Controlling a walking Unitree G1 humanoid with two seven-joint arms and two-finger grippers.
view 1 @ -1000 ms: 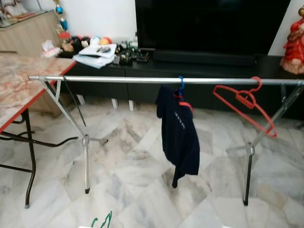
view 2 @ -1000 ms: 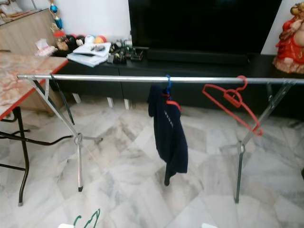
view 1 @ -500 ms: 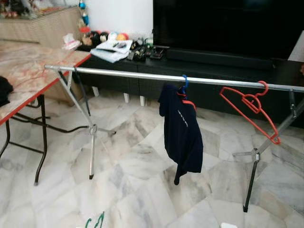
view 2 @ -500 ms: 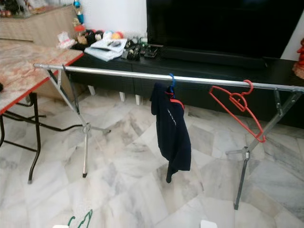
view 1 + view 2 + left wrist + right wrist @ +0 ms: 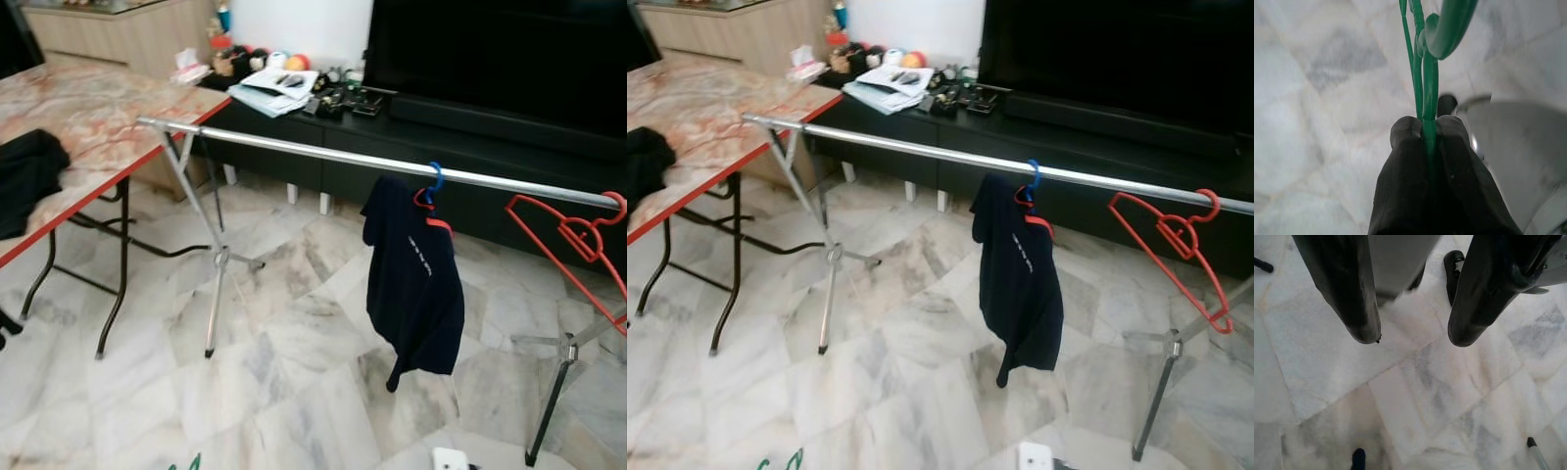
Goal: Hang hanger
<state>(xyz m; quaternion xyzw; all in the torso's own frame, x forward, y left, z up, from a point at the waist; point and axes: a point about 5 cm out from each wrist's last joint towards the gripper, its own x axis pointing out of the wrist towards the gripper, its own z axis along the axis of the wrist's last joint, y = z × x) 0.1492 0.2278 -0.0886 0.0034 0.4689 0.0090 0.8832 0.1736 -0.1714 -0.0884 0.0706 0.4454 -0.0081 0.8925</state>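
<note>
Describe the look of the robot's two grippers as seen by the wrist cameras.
Left gripper: two matte black fingers with rounded, blunt tips. Right gripper: two long, glossy black fingers that taper to rounded tips. No cables or markings can be made out.

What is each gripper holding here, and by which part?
The left gripper is shut on a green hanger, pinching its thin wire below the hook. The right gripper is open over the marble floor, holding nothing.
</note>
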